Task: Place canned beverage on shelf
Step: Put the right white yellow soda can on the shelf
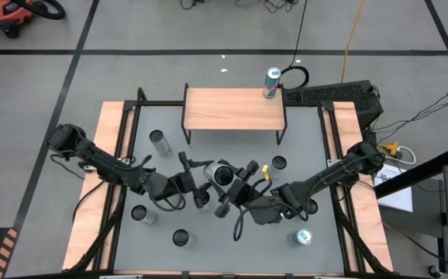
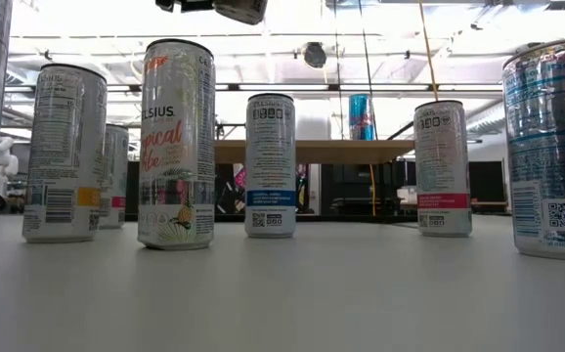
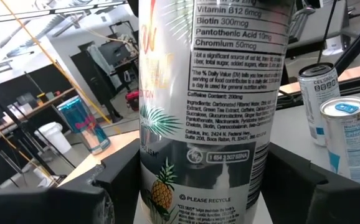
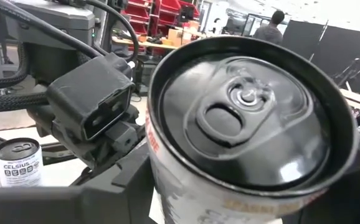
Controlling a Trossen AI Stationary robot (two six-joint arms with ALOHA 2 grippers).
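Desk (image 1: 301, 155) fills my high view, grey-topped with wooden side edges. The shelf (image 1: 234, 108) stands at its 12 o'clock edge, a light wood plank on thin black legs. A blue can (image 1: 271, 83) stands upright at the plank's far corner, toward 1 o'clock.

My left arm comes in from 9 o'clock and my right arm from 3 o'clock, and they meet near the middle of the desk. The left claw (image 1: 208, 178) is closed on the held can (image 1: 222, 174). In its wrist view the label with a pineapple fills the space between its two dark fingers (image 3: 114, 193). The right claw (image 1: 236, 191) sits just beside that can on its 4 o'clock side, and its wrist view looks down on the dark lid from close by. Whether the right claw grips the can I cannot tell.

Loose cans (image 1: 160, 139) stand upright on the desk around the arms, at roughly 10, 2, 7, 6 and 5 o'clock, all well apart from the shelf
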